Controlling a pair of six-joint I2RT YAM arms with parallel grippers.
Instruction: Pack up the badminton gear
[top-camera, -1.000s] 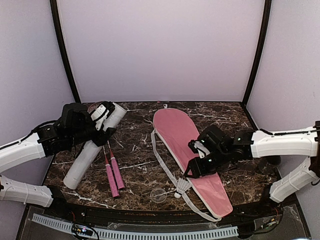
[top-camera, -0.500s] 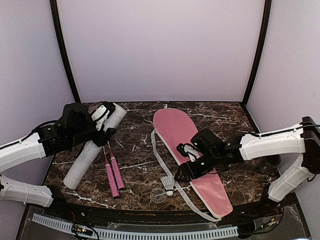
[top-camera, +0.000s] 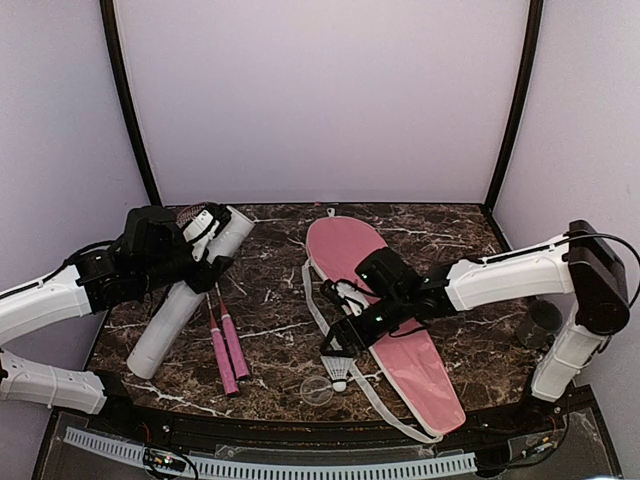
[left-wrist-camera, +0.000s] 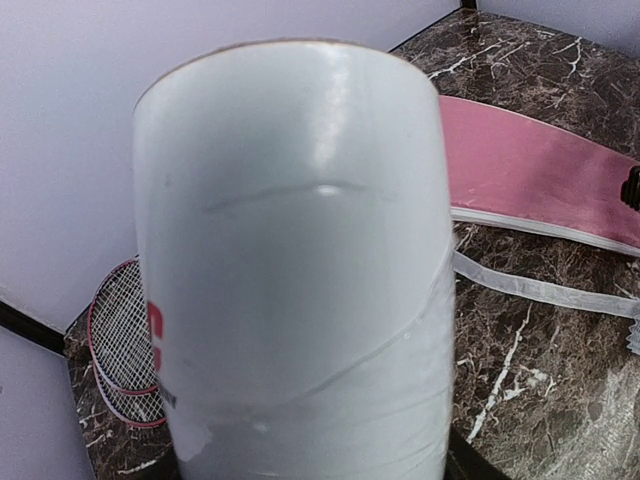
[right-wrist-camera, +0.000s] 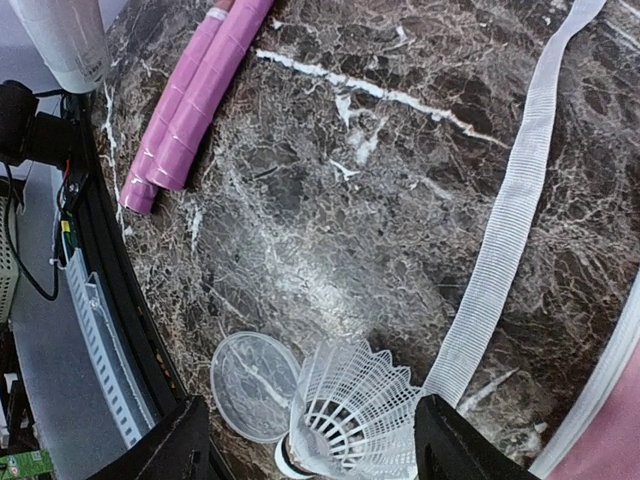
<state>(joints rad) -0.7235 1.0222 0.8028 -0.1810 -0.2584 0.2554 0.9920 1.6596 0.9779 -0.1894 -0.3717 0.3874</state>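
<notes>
Dark marbled bench (top-camera: 440, 225), lilac walls (top-camera: 320, 100); left gripper (top-camera: 207, 240) clasps the white tube (top-camera: 180, 310) near the left edge, right gripper (top-camera: 337, 346) spread wide around a shuttlecock (top-camera: 340, 374).

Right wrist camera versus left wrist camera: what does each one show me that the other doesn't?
Only the right wrist view: a shuttlecock between the open fingers of the right gripper, a clear round lid beside it, and the rackets' pink handles.
Only the left wrist view: the red-framed racket heads, partly hidden by the white tube.
Both: that tube, filling the left view and only a corner of the right; the bag's white strap; the pink bag; the marble table.
</notes>
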